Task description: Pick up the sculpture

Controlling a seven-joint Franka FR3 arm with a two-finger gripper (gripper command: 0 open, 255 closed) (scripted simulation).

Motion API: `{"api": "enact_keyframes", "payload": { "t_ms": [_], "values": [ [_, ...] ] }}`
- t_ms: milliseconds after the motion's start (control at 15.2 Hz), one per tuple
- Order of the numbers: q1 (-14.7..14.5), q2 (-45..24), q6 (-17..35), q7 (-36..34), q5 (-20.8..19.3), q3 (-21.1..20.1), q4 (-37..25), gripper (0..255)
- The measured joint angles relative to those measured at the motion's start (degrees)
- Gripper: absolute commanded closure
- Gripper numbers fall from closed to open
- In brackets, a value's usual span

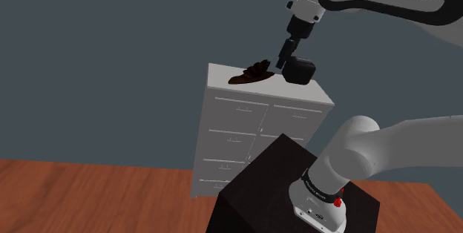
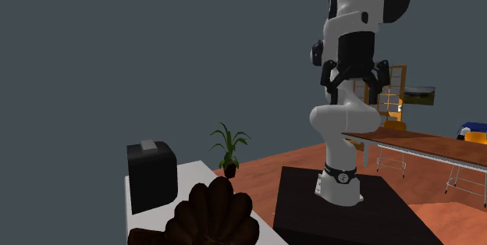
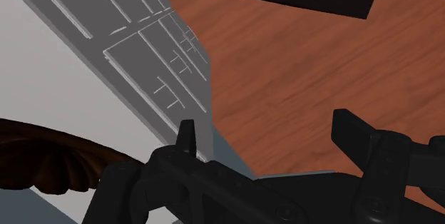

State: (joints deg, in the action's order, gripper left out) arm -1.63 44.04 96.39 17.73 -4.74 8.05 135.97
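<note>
One dark brown sculpture (image 1: 252, 73) sits on the flat top of a white cabinet (image 1: 245, 131). We see it as a low lump of rounded ribs that fan out like a shell, wider than it is tall. Near it, on the shoulder view's right, a black box (image 1: 300, 70) with a grey top also stands on the cabinet. In that view the gripper (image 1: 284, 55) hangs between the two, its black fingers spread apart and clasping nothing. From the wrist, the sculpture lies off beside one finger (image 3: 187, 138), not between the pair. The cabinet front carries plain drawer panels, and its edges are straight with sharp corners. Reddish wooden floor (image 1: 74, 194) lies open around the cabinet, before a bare grey wall (image 1: 111, 46).
</note>
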Motion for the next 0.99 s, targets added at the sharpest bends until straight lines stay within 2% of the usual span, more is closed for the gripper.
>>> {"api": "enact_keyframes", "payload": {
  "t_ms": [462, 792, 990],
  "values": [
    [-1.1, -7.0, 10.3, 16.7, -5.2, 10.1, 0.7, 0],
    [-3.5, -15.8, 17.4, 28.2, -5.6, 16.8, -2.9, 0],
    [-5.0, -21.3, 21.0, 36.4, -4.5, 21.4, -5.8, 0]
  ]
}}
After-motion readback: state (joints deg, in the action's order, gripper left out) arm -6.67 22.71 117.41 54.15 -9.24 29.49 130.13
